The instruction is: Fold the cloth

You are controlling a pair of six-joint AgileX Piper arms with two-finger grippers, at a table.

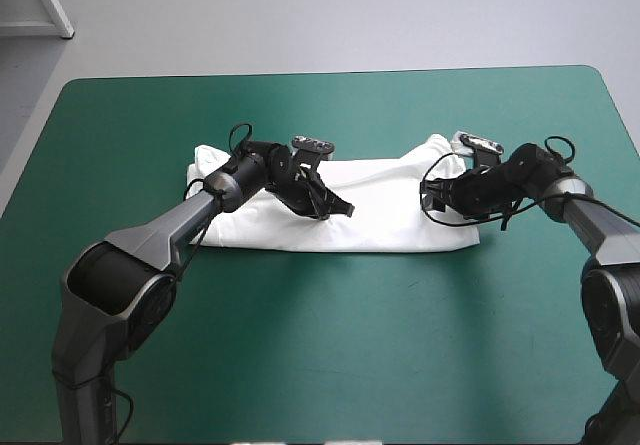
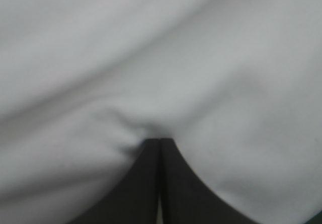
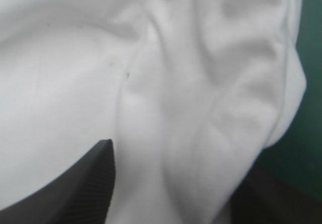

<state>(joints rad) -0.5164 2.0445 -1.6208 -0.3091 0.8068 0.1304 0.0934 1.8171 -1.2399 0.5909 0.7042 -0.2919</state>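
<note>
White short-sleeved T-shirt [image 1: 385,205] lies on the teal-green covered surface [image 1: 320,345] as a long folded band running left to right, mid-surface, well clear of every edge.

Left jaws are down on the band, near its middle. In the left wrist view the two black fingers [image 2: 146,183] meet in a pointed arch with a small pucker of cloth at the tip, so I read them as pinched onto the T-shirt.

Right jaws sit low over the band's right end. In the right wrist view the black fingers [image 3: 95,183] stand apart with a wrinkled ridge of cloth between them, nothing gripped yet. Teal-green cover shows just past that end.

Judged step: getting a hold for the next crosswise fold of the band.

To do it well:
- Right jaws need to clamp that ridge deep enough to take every layer, not just the top sheet, or the band opens on the lift.
- The left pinch looks shallow, only a pucker at the tip, and may slip. Worth confirming before any pull.
- Lift both sides level and low so the long edges line up and the band doesn't twist.
- Carry over in one arc, lay edge on edge, and let go only once the cloth rests flat.
- The right end is the crumpled one, so a light outward tug first should smooth it.
</note>
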